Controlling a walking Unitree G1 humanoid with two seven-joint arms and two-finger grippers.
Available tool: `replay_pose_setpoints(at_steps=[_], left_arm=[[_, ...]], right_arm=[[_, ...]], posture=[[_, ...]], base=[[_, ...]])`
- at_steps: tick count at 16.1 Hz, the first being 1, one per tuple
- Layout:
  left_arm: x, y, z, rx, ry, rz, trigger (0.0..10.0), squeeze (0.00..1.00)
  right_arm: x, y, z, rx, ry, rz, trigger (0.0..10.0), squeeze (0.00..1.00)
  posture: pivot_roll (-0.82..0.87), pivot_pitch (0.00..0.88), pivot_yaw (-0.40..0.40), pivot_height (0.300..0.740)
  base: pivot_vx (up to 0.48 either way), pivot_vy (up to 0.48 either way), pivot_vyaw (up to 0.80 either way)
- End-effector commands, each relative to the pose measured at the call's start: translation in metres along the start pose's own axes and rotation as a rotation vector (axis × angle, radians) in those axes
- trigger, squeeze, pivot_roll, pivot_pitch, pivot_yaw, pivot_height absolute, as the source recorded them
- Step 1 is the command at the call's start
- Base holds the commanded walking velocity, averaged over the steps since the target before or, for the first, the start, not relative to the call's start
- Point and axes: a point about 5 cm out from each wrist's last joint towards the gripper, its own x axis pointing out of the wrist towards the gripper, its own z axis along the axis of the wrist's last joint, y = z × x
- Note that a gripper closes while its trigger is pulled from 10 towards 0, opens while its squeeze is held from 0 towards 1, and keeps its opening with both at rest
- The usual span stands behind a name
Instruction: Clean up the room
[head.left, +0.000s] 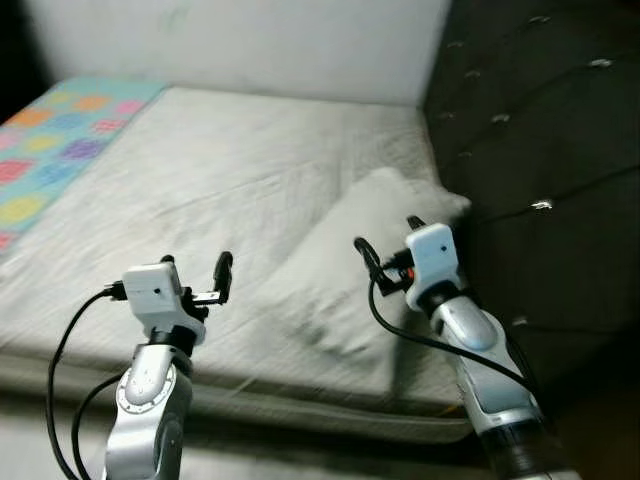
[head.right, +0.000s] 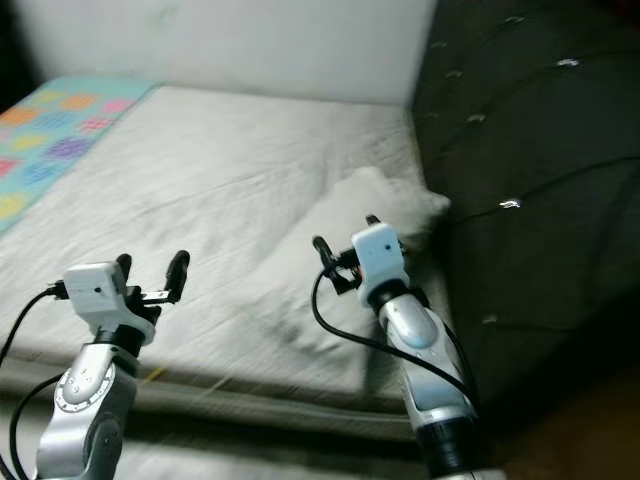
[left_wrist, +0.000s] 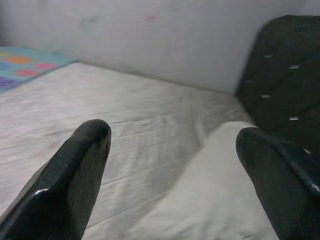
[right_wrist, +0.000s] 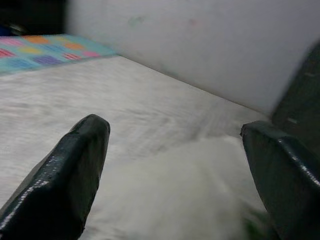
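Bedroom in a home. Evidence: a bed (head.left: 230, 170) w/ a pale, wrinkled fitted sheet takes up most of the head views. A white pillow (head.left: 350, 270) lies on it near the right side, one corner just beside a dark tufted, button-studded headboard (head.left: 540, 150) that stands upright along the bed's right edge. Far left corner of the bed has a colourful patchwork quilt (head.left: 50, 140), pastel squares w/ round motifs on teal. Plain white wall (head.left: 250, 40) behind the bed. Dim lighting, dark shadow at top left. Soft furnishings only, domestic in look.
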Motion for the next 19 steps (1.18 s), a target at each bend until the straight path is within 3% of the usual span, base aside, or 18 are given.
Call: replay_pose_setpoints(at_steps=[1, 12, 15, 19], left_arm=[[0.001, -0.008, 0.001, -0.001, -0.003, -0.029, 10.0, 0.0], [0.004, -0.006, -0.003, 0.001, 0.043, 0.016, 10.0, 0.0], [0.008, -0.008, -0.004, -0.031, 0.054, 0.017, 10.0, 0.0], [0.012, -0.011, -0.001, -0.03, 0.042, -0.007, 10.0, 0.0]], right_arm=[[-0.003, -0.009, -0.002, -0.003, 0.012, -0.034, 10.0, 0.0], [-0.003, -0.01, -0.005, 0.001, 0.019, -0.045, 10.0, 0.0], [0.0, -0.011, -0.003, 0.001, 0.012, -0.053, 10.0, 0.0], [0.003, -0.01, 0.001, -0.008, 0.005, -0.047, 10.0, 0.0]], posture=[[-0.16, 0.0, -0.028, 0.74], [-0.15, 0.0, -0.021, 0.74], [-0.15, 0.0, -0.019, 0.74], [-0.15, 0.0, -0.015, 0.74]], base=[[0.337, 0.0, 0.0], [0.056, 0.0, 0.0], [0.0, 0.0, -0.8], [0.0, 0.417, -0.14]])
